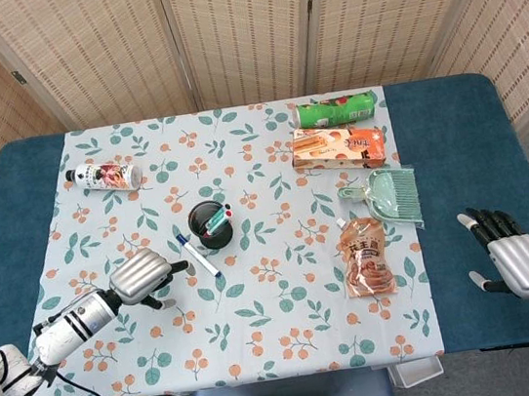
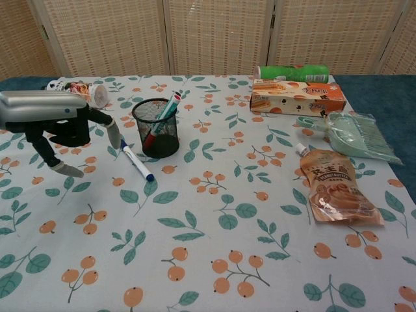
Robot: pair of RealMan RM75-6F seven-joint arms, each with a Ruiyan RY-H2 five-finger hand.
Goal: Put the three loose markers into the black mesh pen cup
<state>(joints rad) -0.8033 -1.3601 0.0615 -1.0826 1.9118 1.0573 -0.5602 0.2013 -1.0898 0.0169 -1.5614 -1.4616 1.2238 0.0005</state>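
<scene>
**Legible text**

Pouch (image 2: pixel 336 186): a band of Latin capitals, apparently "PEANUT BUTTER", below large characters too small to make out. Box (image 2: pixel 298 97), green can (image 2: pixel 294 72) and bottle (image 2: pixel 81 91) carry print, none of it readable at this resolution in either view.
</scene>
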